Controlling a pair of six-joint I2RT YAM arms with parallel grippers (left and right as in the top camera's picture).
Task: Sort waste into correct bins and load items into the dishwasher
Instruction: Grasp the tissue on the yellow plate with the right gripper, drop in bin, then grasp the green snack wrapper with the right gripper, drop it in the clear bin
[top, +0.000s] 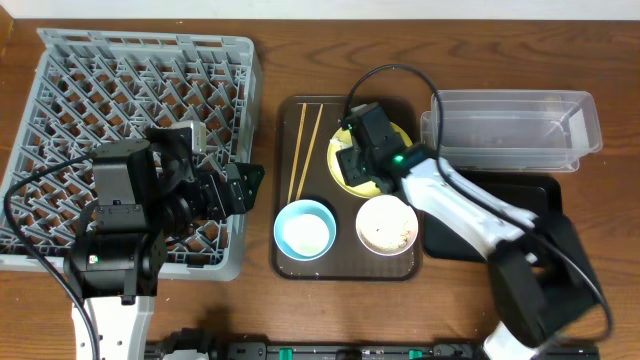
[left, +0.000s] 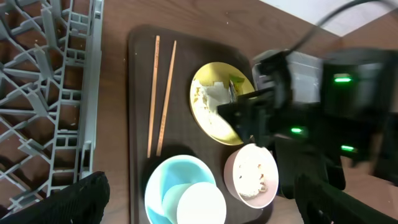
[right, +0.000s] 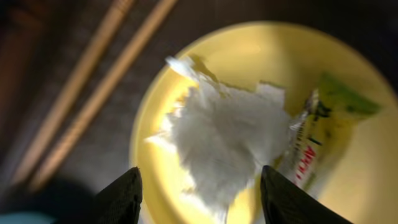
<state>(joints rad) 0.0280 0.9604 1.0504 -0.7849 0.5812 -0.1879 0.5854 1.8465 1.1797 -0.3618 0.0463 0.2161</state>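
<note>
Right gripper (right: 200, 168): jaws part-way apart, one finger on each side of the crumpled tissue (right: 217, 137), low over it; no pinch shows yet.
Tissue: lies on the yellow plate (right: 249, 50), with one edge touching the snack wrapper (right: 323, 134).
Risk, mixed grab: one finger sits at the seam between tissue and wrapper. A pinch here may catch both, and they probably belong in different bins.
Risk, weak hold: the tissue is soft and ragged, so a loose flap could tear or slip out on the lift.
Risk, plate: fingertips set too low may scrape or tilt the plate on the brown tray (top: 342, 265) and nudge the chopsticks (top: 303, 150) just beside it.
Risk, carry: the clear tub (top: 510, 130) and black tray (top: 535, 195) lie on the right arm's side. A poorly held tissue could drop short, onto the table or into the white bowl (top: 386, 224).
Left gripper (top: 240, 190): spread wide, holding nothing, at the dish rack (top: 100, 90) edge near the brown tray. A reach inward now could crowd the right arm.
</note>
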